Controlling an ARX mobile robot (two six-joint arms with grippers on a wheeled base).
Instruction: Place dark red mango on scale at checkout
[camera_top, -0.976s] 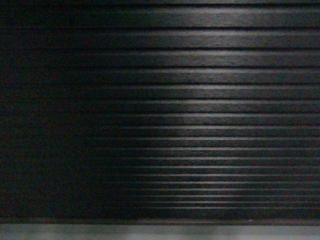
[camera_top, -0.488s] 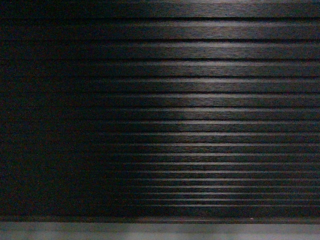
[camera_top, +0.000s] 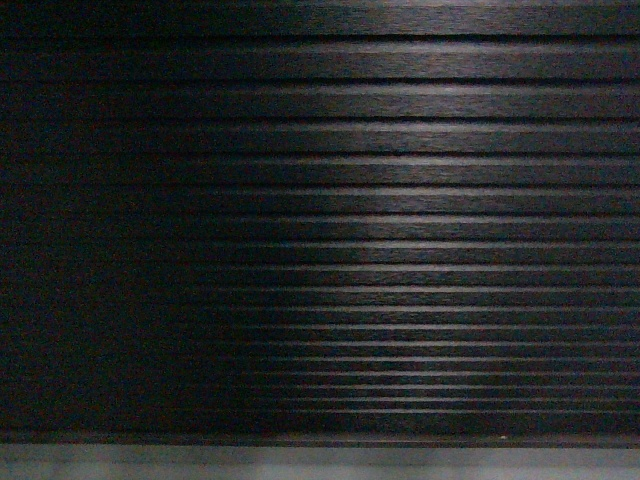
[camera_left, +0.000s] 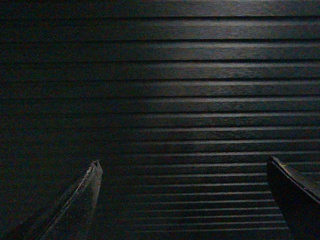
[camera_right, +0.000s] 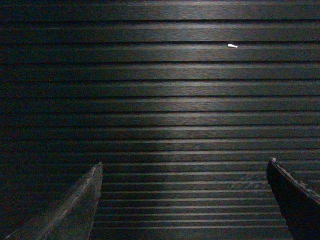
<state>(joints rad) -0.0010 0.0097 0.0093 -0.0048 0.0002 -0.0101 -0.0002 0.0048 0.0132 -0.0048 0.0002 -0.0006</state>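
The ribbed black front panel of the checkout (camera_top: 400, 200) fills the head view, close up and dimly lit. Neither the dark red mango nor the scale is in view. In the left wrist view my left gripper (camera_left: 184, 162) stands open, its two dark fingers wide apart at the lower corners, facing the same ribbed panel (camera_left: 190, 90) with nothing between them. My right gripper (camera_right: 185, 164) is open too in the right wrist view, empty, pointing at the panel (camera_right: 175, 100).
A pale strip of floor (camera_top: 320, 462) runs along the bottom of the head view under the counter's base. A small white mark (camera_right: 232, 46) sits on one rib in the right wrist view. The panel's left side lies in deep shadow.
The ribs in the head view shifted slightly upward between the earliest frame and half a second ago. Since then the view has held still.
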